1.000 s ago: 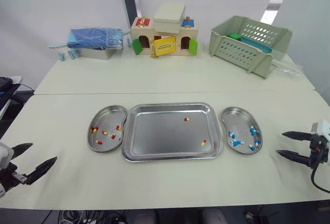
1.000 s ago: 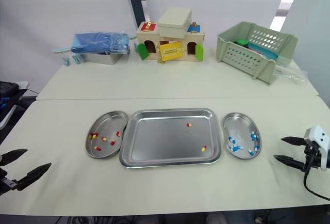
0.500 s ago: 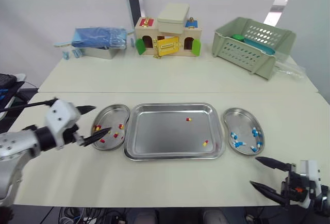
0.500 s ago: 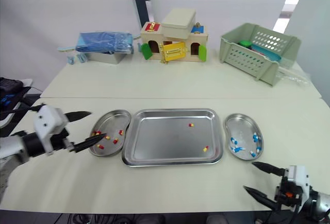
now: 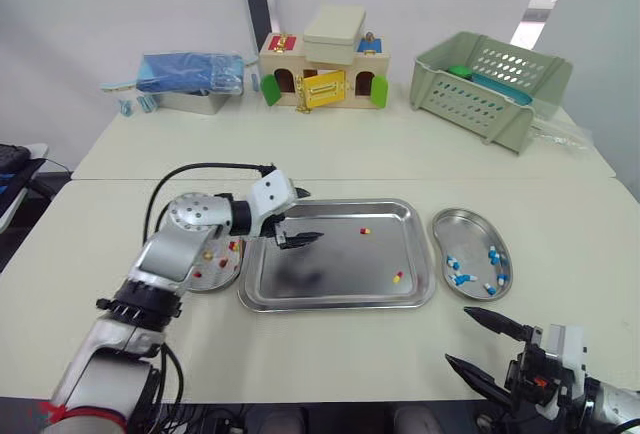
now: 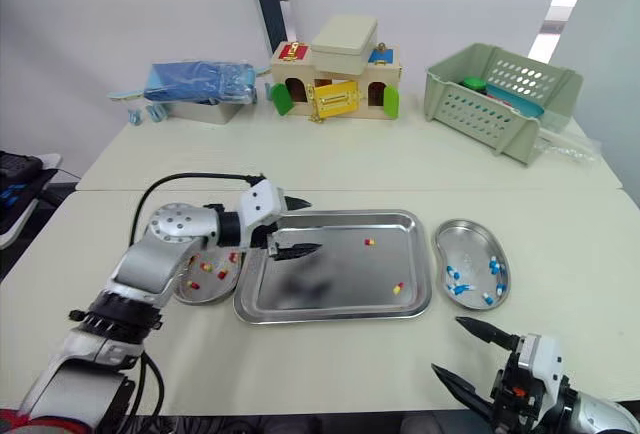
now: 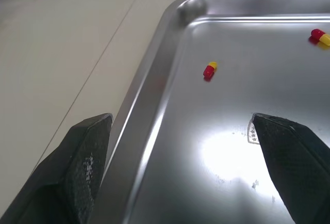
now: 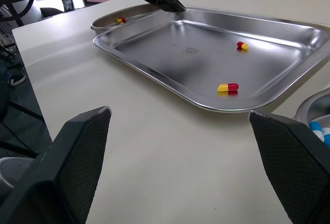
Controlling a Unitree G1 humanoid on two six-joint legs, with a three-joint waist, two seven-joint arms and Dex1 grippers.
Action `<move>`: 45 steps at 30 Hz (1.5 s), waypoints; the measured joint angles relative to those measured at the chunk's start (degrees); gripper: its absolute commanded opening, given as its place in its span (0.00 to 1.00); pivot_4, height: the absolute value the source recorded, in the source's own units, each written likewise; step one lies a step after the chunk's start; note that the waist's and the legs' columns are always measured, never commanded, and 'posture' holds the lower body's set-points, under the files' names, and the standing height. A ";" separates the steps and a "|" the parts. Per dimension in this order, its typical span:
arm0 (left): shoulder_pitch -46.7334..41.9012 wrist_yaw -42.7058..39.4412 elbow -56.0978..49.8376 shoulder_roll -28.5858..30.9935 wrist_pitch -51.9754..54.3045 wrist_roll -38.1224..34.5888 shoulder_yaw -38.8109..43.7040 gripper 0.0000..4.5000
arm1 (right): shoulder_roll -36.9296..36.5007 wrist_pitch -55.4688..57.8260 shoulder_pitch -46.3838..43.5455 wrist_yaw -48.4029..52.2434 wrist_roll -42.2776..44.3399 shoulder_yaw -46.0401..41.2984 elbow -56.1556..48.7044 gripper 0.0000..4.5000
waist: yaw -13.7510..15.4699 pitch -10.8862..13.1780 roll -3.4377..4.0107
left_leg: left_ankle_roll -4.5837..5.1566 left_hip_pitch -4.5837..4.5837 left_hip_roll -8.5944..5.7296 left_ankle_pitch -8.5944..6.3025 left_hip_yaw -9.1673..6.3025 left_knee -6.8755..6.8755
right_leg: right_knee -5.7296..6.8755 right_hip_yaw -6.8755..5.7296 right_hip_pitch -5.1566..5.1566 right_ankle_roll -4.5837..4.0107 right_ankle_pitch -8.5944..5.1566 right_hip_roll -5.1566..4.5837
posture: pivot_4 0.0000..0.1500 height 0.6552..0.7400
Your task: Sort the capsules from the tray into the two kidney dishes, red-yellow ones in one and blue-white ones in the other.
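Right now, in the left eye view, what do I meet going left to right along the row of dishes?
left dish → left gripper → far capsule → near capsule → right dish

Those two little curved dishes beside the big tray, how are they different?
The left dish holds red-yellow capsules; the right dish holds blue-white capsules. The robot's left arm lies across the left dish and hides part of it; the right dish is fully in sight. Both are shiny metal, kidney-shaped, and flank the tray.
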 measured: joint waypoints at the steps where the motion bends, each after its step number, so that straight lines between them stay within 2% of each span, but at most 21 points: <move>1: -1.24 -0.59 2.30 -1.45 -0.78 0.95 -1.16 1.00 | 0.49 -0.05 0.09 -0.78 -0.11 0.55 -0.32 1.00 | -0.03 0.00 -0.01 | 0.00 -0.01 0.00 0.00 0.00 0.00 | 0.00 0.00 -0.01 0.00 0.00 0.00 | 1.00 1.00; 10: -12.25 -2.04 22.26 -12.27 -8.18 7.22 -4.69 1.00 | 2.41 -1.42 1.55 -5.41 -0.54 2.48 -2.23 1.00 | -0.10 0.03 -0.05 | 0.00 -0.03 -0.02 0.00 -0.01 0.03 | -0.01 0.00 -0.02 0.01 0.00 0.00 | 1.00 1.00; 24: -16.86 -2.25 34.95 -18.40 -12.89 13.11 -4.77 1.00 | 3.62 -5.09 3.55 -8.56 -2.30 4.16 -2.17 1.00 | 0.00 0.03 -0.06 | 0.00 -0.04 -0.03 0.00 0.00 0.02 | 0.00 0.00 -0.02 0.02 0.00 -0.01 | 1.00 1.00; 27: -18.02 -2.26 36.42 -19.23 -12.82 14.23 -4.86 0.86 | 3.63 -5.75 4.11 -8.90 -2.32 4.18 -2.10 1.00 | 0.00 0.03 -0.06 | 0.00 -0.03 -0.03 0.00 -0.01 0.02 | 0.01 0.00 -0.02 0.02 0.00 -0.01 | 1.00 1.00; 29: -18.68 -2.31 37.04 -19.30 -12.55 15.03 -5.08 0.72 | 3.63 -6.13 4.81 -9.07 -2.32 4.18 -1.92 1.00 | -0.02 0.03 -0.05 | 0.00 -0.03 -0.03 0.00 -0.01 0.02 | 0.01 0.00 -0.02 0.02 0.00 -0.01 | 1.00 1.00; 38: -19.54 -3.92 37.14 -18.96 -9.84 16.84 -5.26 0.02 | 3.62 -7.93 5.27 -9.17 -2.41 4.29 -0.58 1.00 | -0.08 0.02 -0.05 | 0.01 0.00 -0.03 0.00 -0.01 0.03 | 0.05 0.00 0.00 0.02 -0.01 -0.01 | 1.00 1.00; 45: -19.49 -4.75 36.48 -18.60 -8.98 16.86 -5.24 0.01 | 3.27 -8.25 4.54 -9.21 -2.40 4.50 -0.05 1.00 | -0.08 0.02 -0.05 | 0.01 0.01 -0.03 0.00 -0.01 0.03 | 0.07 0.00 0.00 0.02 -0.01 -0.01 | 1.00 1.00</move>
